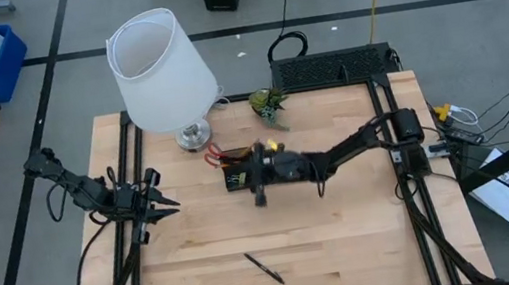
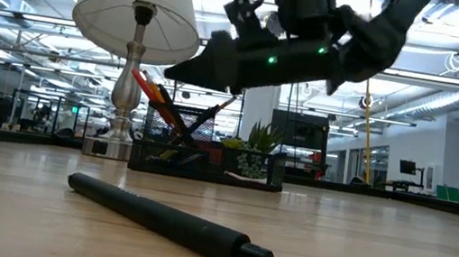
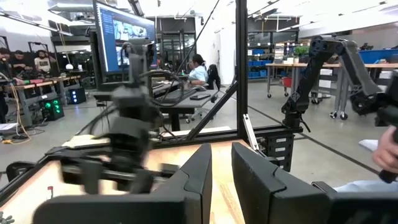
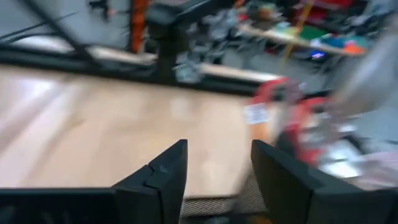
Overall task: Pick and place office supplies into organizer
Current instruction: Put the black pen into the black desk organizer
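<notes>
Right gripper (image 1: 260, 194) hangs over the low black compartmented organizer (image 1: 240, 177), fingers parted and empty, while the slim black plastic pen (image 1: 264, 268) lies well clear of them on the wooden surface (image 1: 350, 239): light, stiff, prone to roll, so best pinched mid-barrel.

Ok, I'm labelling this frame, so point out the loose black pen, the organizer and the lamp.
black pen (image 1: 264, 268), high view, middle of its barrel.
organizer (image 2: 172, 158), low view, its front mesh wall.
lamp (image 1: 161, 70), high view, the white shade's side.

organizer (image 1: 240, 177) right of lamp (image 1: 161, 73); pen (image 1: 264, 268) lies before it
</notes>
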Robot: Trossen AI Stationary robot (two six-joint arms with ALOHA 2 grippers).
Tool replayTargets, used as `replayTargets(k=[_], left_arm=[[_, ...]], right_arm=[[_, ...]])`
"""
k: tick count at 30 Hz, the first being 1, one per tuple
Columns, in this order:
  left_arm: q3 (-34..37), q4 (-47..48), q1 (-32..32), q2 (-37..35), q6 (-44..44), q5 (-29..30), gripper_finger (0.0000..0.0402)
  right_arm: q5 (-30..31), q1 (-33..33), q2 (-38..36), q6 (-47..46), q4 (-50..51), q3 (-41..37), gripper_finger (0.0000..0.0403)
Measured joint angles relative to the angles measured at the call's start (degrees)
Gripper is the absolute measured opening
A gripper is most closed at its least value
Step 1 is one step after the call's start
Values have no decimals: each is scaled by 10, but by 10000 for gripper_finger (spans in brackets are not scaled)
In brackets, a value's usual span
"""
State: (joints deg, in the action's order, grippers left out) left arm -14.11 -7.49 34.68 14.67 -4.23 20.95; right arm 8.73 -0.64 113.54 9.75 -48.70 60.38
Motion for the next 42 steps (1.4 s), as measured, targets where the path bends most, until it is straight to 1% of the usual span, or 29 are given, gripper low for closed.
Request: replayTargets(k=[3,7,11,13,15,18,20,23,26,28,30,33,35,37,39,42], left_arm=[[0,0,0,0,0,0,67],[0,0,0,0,0,0,67],[0,0,0,0,0,0,67],[0,0,0,0,0,0,67],[0,0,0,0,0,0,67],[0,0,0,0,0,0,67],[0,0,0,0,0,0,67],[0,0,0,0,0,0,67],[0,0,0,0,0,0,67],[0,0,0,0,0,0,67],[0,0,0,0,0,0,67],[0,0,0,0,0,0,67],[0,0,0,0,0,0,67],[0,-1,0,0,0,0,67],[0,0,0,0,0,0,67],[0,0,0,0,0,0,67]], right_arm=[[10,43,-8,-23,47,0,165],[48,114,-25,-100,118,0,154],[78,183,-25,-185,161,0,145],[78,210,-25,-248,203,11,141],[81,233,-25,-305,268,32,139],[114,257,-17,-386,361,83,139],[122,270,-3,-408,384,123,139],[138,289,30,-417,385,173,139],[122,300,63,-422,391,209,139],[121,304,82,-452,403,228,139],[105,304,92,-521,426,236,139],[80,298,111,-668,431,258,139],[18,288,115,-722,439,272,139],[-27,280,114,-722,453,285,139],[-25,276,112,-733,538,309,139],[-12,273,110,-733,735,360,139]])
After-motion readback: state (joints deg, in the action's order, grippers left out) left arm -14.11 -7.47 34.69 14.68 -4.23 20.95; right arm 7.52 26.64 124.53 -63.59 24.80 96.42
